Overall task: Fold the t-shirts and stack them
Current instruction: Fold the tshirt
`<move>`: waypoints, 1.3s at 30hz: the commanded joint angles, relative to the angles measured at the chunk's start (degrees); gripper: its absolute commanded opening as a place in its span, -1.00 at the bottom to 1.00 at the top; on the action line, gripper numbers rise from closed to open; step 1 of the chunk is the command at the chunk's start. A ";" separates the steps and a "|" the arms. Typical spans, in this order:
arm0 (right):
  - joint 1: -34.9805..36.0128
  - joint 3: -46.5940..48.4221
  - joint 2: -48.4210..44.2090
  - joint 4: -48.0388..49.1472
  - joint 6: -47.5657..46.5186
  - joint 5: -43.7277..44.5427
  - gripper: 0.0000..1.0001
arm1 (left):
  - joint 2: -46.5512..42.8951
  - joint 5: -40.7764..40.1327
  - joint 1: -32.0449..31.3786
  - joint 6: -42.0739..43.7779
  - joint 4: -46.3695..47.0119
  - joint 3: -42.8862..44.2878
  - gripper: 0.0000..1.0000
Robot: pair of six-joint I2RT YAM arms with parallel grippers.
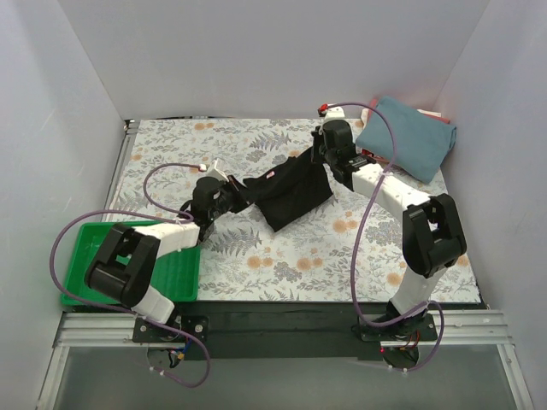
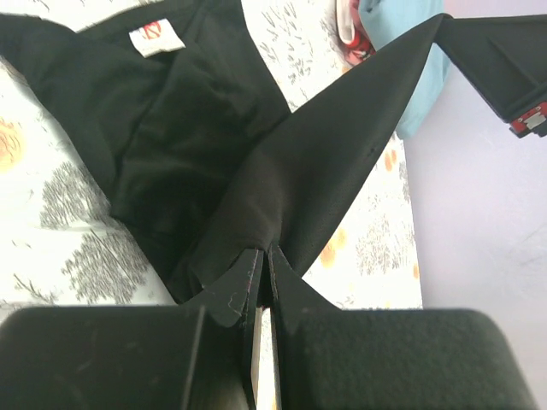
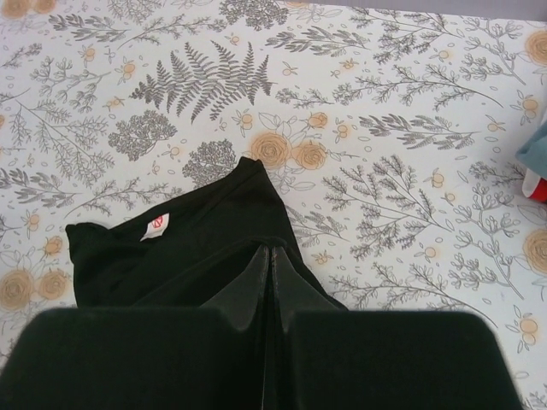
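The black t-shirt (image 1: 291, 195) hangs stretched between my two grippers above the middle of the floral table. Its pale neck label (image 2: 156, 36) shows in both wrist views (image 3: 157, 225). My left gripper (image 1: 229, 193) is shut on the shirt's left edge (image 2: 256, 213). My right gripper (image 1: 323, 159) is shut on its right edge (image 3: 214, 256). The lower part of the shirt droops onto the table. A teal-blue t-shirt (image 1: 407, 137) lies folded at the back right corner, with a red/pink shirt (image 1: 432, 114) showing under it.
A green plastic tray (image 1: 175, 269) sits at the front left, partly under my left arm. White walls enclose the table on three sides. Purple cables loop off both arms.
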 commanded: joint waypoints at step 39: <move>-8.03 21.69 17.31 2.12 -2.84 -22.29 0.59 | 13.19 -2.21 14.49 3.48 -3.91 15.89 0.76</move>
